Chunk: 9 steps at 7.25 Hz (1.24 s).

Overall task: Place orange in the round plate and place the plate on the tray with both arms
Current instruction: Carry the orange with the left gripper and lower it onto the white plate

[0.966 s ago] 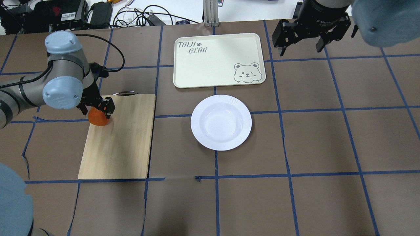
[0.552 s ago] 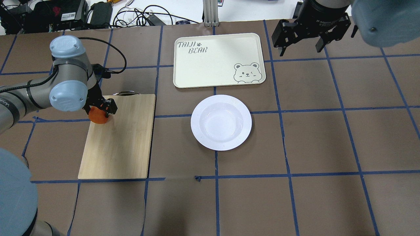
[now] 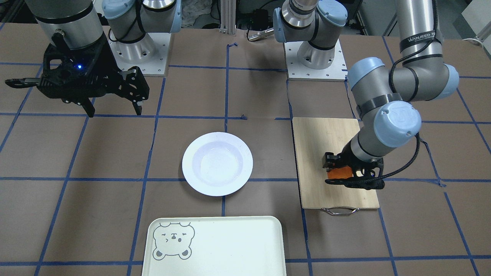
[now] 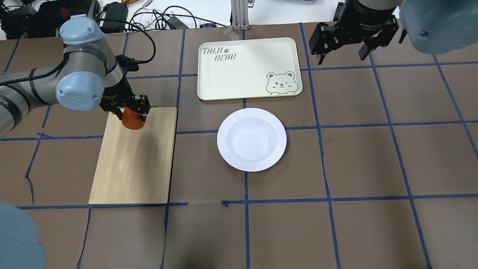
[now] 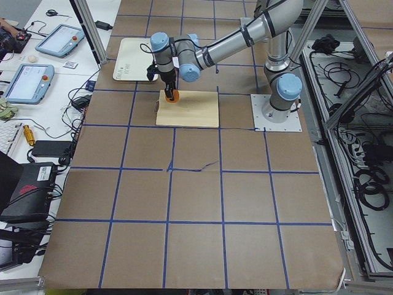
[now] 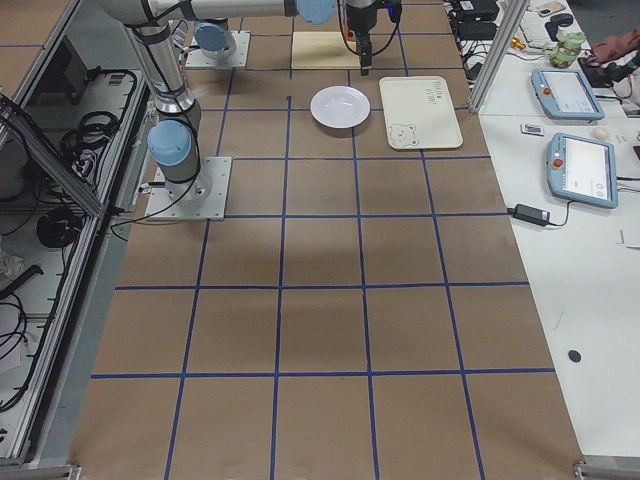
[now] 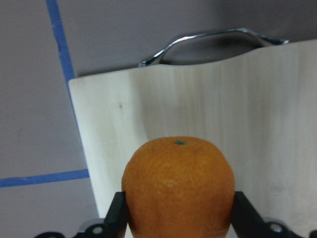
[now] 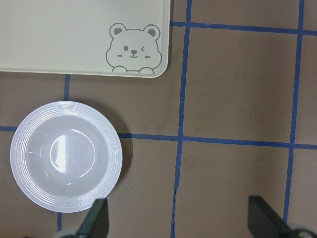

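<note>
The orange [image 4: 133, 122] sits between the fingers of my left gripper [image 4: 131, 116], which is shut on it over the far left part of the bamboo cutting board [image 4: 134, 164]. The left wrist view shows the orange [image 7: 178, 188] squeezed between both black pads, with the board's metal handle behind it. The round plate [image 4: 252, 139] lies empty on the table, right of the board. Just beyond it lies the tray [image 4: 248, 69], also empty. My right gripper [image 4: 341, 56] hangs open above the table, right of the tray, holding nothing. Its wrist view looks down on the plate [image 8: 66, 156] and the tray's bear corner [image 8: 74, 34].
Brown paper with blue tape lines covers the table. Cables and electronics lie past the far edge [image 4: 149, 18]. In the front-facing view both arm bases [image 3: 314, 57] stand at the robot's side of the table. Monitors and tablets sit on side desks [image 6: 575, 130].
My left gripper has carried the orange right and toward the far end of the board, rising off its surface. The right arm, plate and tray have stayed put.
</note>
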Motion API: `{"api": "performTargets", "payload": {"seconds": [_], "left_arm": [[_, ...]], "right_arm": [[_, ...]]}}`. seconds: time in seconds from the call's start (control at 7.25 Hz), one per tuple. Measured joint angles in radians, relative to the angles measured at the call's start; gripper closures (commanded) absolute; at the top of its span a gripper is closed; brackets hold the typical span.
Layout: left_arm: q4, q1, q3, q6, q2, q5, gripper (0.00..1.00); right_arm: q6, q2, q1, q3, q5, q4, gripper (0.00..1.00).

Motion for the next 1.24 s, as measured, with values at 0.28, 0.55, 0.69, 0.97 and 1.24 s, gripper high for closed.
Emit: {"api": "performTargets", "payload": {"seconds": [0.28,0.55,0.69,0.97,1.24], "left_arm": [[-0.01,-0.176,0.017,-0.352,-0.007,-0.112,0.71],[0.072,-0.341,0.015,-0.686,-0.04,-0.216,0.71],[0.14,-0.398,0.013,-0.814,-0.065,-0.263,0.71],[0.213,-0.462,0.01,-0.927,-0.121,-0.297,0.01],[0.221,-0.476,0.012,-0.92,-0.148,-0.295,0.0]], "right_arm": [[0.0,-0.001,0.0,0.0,0.0,0.001,0.0],[0.0,-0.001,0.0,0.0,0.0,0.002,0.0],[0.0,-0.001,0.001,0.0,0.0,0.002,0.0],[0.0,-0.002,0.002,0.0,0.0,0.003,0.0],[0.0,-0.002,0.002,0.0,-0.002,0.007,0.0]]}}
